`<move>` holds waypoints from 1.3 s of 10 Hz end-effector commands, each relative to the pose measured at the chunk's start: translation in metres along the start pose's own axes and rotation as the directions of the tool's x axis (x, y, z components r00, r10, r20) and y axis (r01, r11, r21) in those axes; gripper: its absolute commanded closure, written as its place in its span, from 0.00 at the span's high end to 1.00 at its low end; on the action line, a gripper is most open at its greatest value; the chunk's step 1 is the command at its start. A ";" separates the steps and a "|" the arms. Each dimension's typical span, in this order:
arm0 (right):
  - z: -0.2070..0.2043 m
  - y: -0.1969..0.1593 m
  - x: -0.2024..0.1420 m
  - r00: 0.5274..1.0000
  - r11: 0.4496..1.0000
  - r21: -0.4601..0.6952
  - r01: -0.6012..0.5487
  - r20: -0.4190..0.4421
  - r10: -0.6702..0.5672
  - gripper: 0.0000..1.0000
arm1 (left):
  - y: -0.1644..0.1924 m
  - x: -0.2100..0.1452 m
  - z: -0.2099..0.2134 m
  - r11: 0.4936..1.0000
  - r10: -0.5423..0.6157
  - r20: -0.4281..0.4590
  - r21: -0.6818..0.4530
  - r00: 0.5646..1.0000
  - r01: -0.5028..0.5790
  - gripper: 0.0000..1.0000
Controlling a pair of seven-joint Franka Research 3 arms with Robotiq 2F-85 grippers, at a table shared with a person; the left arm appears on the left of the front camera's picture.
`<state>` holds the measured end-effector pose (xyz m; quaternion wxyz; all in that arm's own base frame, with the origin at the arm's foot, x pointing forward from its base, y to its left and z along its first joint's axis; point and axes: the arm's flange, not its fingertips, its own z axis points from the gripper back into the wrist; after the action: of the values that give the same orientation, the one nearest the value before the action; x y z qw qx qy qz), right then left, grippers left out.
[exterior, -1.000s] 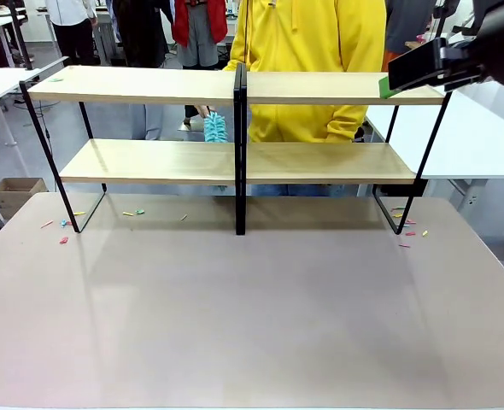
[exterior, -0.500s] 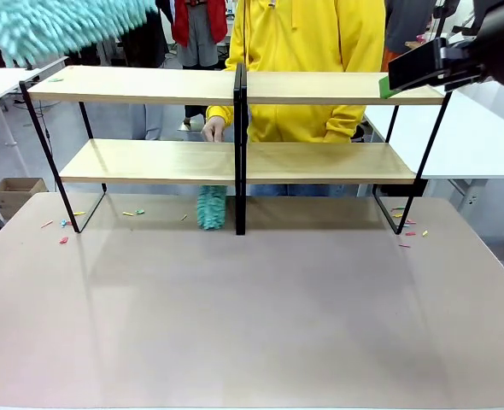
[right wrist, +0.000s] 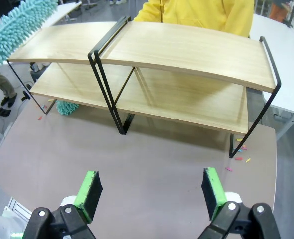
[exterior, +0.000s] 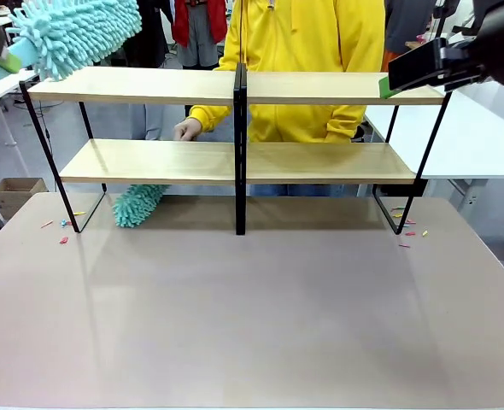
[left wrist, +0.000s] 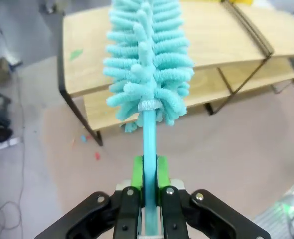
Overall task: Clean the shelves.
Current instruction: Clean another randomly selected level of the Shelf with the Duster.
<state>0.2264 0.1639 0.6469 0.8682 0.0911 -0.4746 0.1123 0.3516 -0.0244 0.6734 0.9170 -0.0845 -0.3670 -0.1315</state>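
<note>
The shelves [exterior: 235, 162] are seen standing across the far half of the grey-brown surface [exterior: 252, 316], with two long light-wood boards on a thin black frame. Behind them a person in a yellow hoodie [exterior: 307, 60] is standing; one hand [exterior: 184, 130] is held behind the lower board, and a second turquoise duster [exterior: 137, 205] is held in that hand, its head under that board at the left.

In the left wrist view the left gripper [left wrist: 149, 191] is shown closed tight on the handle of a fluffy turquoise duster [left wrist: 147, 64], whose head is raised over the left end of the upper board. The right gripper [right wrist: 152, 191] is seen in its own view spread wide with nothing between the green pads, high above the surface.

Small coloured scraps [exterior: 64, 226] are scattered near both feet of the frame. White tables [exterior: 483, 137] are visible behind.
</note>
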 end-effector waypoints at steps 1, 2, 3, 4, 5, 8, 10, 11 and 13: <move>0.001 0.000 0.000 1.000 1.000 -0.002 0.005 0.003 -0.005 1.00 | 0.002 0.006 -0.009 1.000 -0.025 -0.127 -0.004 0.992 0.025 0.12; 0.001 0.000 0.000 1.000 1.000 -0.002 0.005 0.003 -0.005 1.00 | 0.005 0.009 -0.015 1.000 -0.019 -0.149 0.015 0.989 0.022 0.12; 0.001 0.000 0.000 1.000 1.000 -0.002 0.005 0.003 -0.005 1.00 | 0.008 0.010 -0.017 0.999 -0.002 -0.172 0.047 0.985 0.010 0.12; 0.001 0.000 0.000 1.000 1.000 -0.002 0.005 0.003 -0.005 1.00 | 0.010 0.010 -0.016 0.997 0.014 -0.172 0.080 0.985 -0.001 0.12; 0.001 0.000 0.000 1.000 1.000 -0.002 0.005 0.003 -0.005 1.00 | 0.013 0.011 -0.014 0.990 0.040 -0.175 0.140 0.984 -0.015 0.12; 0.001 0.000 0.000 1.000 1.000 -0.002 0.005 0.003 -0.005 1.00 | 0.021 0.004 -0.001 0.913 0.151 -0.190 0.403 0.970 -0.064 0.12; 0.001 0.000 0.000 1.000 1.000 -0.002 0.005 0.003 -0.005 1.00 | 0.017 0.007 0.012 0.915 0.127 -0.057 0.392 0.990 -0.095 0.12; 0.001 0.000 0.000 1.000 1.000 -0.002 0.005 0.003 -0.005 1.00 | 0.014 0.007 0.014 0.933 0.101 -0.036 0.351 0.994 -0.082 0.12; 0.001 0.000 0.000 1.000 1.000 -0.002 0.005 0.003 -0.005 1.00 | 0.014 0.007 0.014 0.963 0.079 -0.072 0.264 0.994 -0.058 0.12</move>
<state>0.2264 0.1639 0.6469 0.8682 0.0911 -0.4746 0.1123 0.3515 -0.0165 0.6945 0.9371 0.0570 -0.3427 -0.0347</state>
